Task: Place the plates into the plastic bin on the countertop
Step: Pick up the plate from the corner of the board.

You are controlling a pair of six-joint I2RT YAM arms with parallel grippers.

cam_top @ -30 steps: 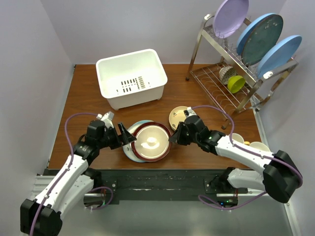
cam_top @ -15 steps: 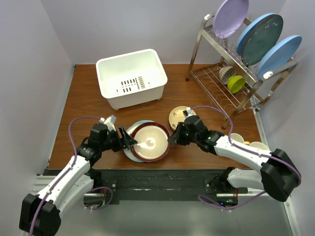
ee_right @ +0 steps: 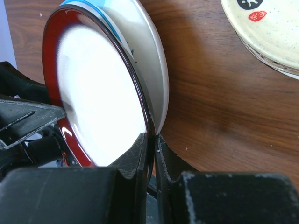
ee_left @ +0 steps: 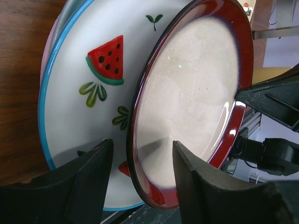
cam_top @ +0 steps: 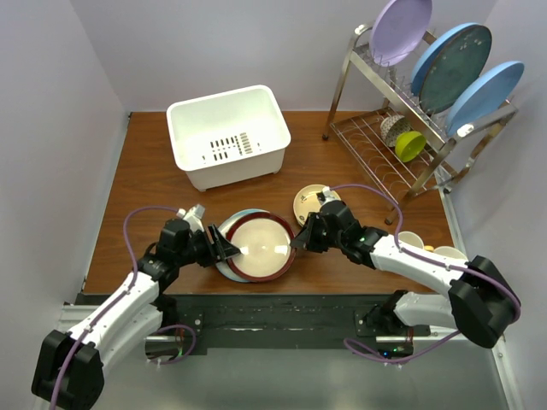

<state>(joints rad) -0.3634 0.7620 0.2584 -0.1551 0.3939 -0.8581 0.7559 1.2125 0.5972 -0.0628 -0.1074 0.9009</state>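
Note:
The maroon-rimmed cream plate (cam_top: 261, 248) tops a stack near the front of the countertop (cam_top: 154, 179), its right edge raised. My right gripper (cam_top: 298, 240) is shut on that plate's right rim (ee_right: 152, 140). My left gripper (cam_top: 224, 248) is open, its jaws straddling the plate's left rim (ee_left: 140, 154) without pinching it. Under it lies the white plate with red-green watermelon motifs (ee_left: 88, 93), with pale blue and pink plate edges (ee_left: 50, 46) below. The smaller tan plate (cam_top: 313, 203) lies apart to the right and also shows in the right wrist view (ee_right: 266, 32). The white plastic bin (cam_top: 228, 135) stands empty at the back.
A chrome wire dish rack (cam_top: 402, 128) stands at the back right with large lilac and blue upright plates and a yellow cup (cam_top: 410, 145). Pale cups (cam_top: 449, 254) sit at the right front edge. Walls close in on the left and back.
My left gripper has slid a little nearer and in around the plate's left rim. The maroon-rimmed plate has stayed at about the same tilt in my right gripper.

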